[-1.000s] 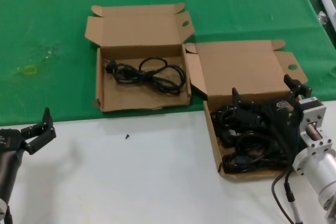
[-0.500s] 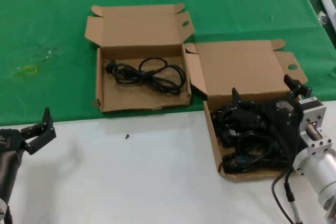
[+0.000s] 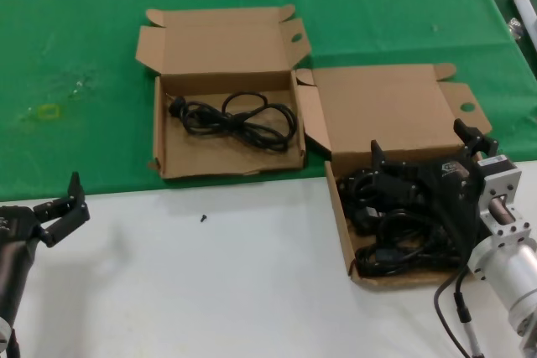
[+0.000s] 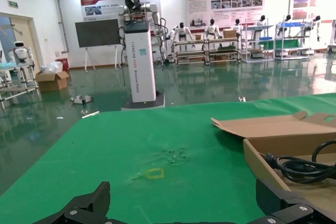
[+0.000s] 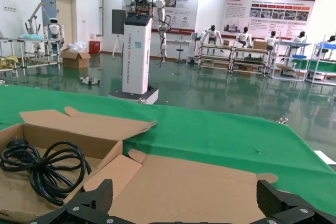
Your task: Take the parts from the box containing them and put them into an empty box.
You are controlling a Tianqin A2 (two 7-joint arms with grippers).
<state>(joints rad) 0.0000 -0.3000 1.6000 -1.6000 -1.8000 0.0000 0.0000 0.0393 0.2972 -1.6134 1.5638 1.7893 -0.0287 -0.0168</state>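
Note:
The box containing the parts [image 3: 342, 225] lies at the right, half on the white table, with several black cords [image 3: 394, 241] piled in it. My right gripper [image 3: 422, 147] hangs open just above that pile, nothing between its fingers; in its wrist view the gripper [image 5: 186, 199] faces the box's raised lid [image 5: 199, 179]. The other box [image 3: 226, 161] sits on the green cloth to the left, holding one coiled cord [image 3: 239, 116], also seen as the cord [image 5: 42, 170] and the cord [image 4: 307, 166]. My left gripper [image 3: 60, 204] waits open at the near left.
A green cloth [image 3: 75, 39] covers the far half of the table; the white tabletop [image 3: 210, 291] is in front. A small black speck [image 3: 203, 218] lies on the white surface. A yellowish mark [image 3: 46, 111] is on the cloth at the far left.

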